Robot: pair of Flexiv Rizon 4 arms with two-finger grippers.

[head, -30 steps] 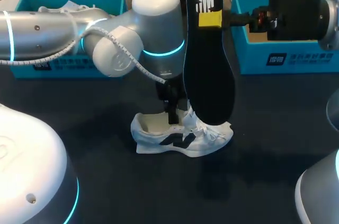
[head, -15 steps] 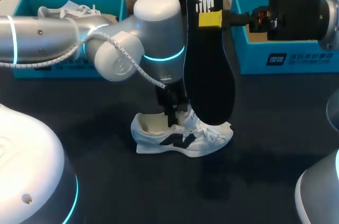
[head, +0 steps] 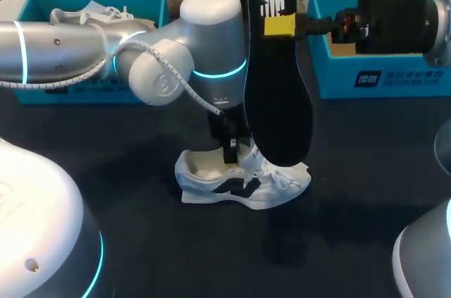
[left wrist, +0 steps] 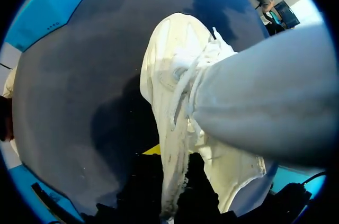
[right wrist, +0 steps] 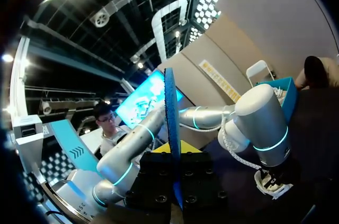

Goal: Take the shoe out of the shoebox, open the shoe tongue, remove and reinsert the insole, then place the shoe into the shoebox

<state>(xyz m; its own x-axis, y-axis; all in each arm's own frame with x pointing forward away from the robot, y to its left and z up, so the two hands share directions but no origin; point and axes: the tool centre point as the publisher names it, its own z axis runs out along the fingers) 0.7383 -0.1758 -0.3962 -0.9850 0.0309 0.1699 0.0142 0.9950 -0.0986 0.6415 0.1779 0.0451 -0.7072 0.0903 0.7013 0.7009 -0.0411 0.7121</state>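
A white shoe (head: 243, 184) with dark side markings lies on its sole mid-table, toe to the right. My left gripper (head: 231, 149) comes straight down at the shoe's opening. In the left wrist view this gripper (left wrist: 172, 181) is shut on the thin side wall of the shoe (left wrist: 175, 75), with the laces ahead of it. The black insole (head: 278, 101) hangs upright over the shoe's front, its lower end well clear of the shoe. My right gripper (head: 280, 25) is shut on the insole's upper part. The right wrist view shows the insole (right wrist: 170, 118) edge-on between that gripper's (right wrist: 174, 156) fingers.
A blue shoebox (head: 42, 90) stands at the back left with another white shoe (head: 91, 10) in it. A second blue shoebox (head: 373, 76) stands at the back right, under my right arm. Dark table lies in front of the shoe.
My left gripper's fingers have closed on the shoe's side wall, and the left arm has shifted slightly right. The right arm and the insole have stayed still.
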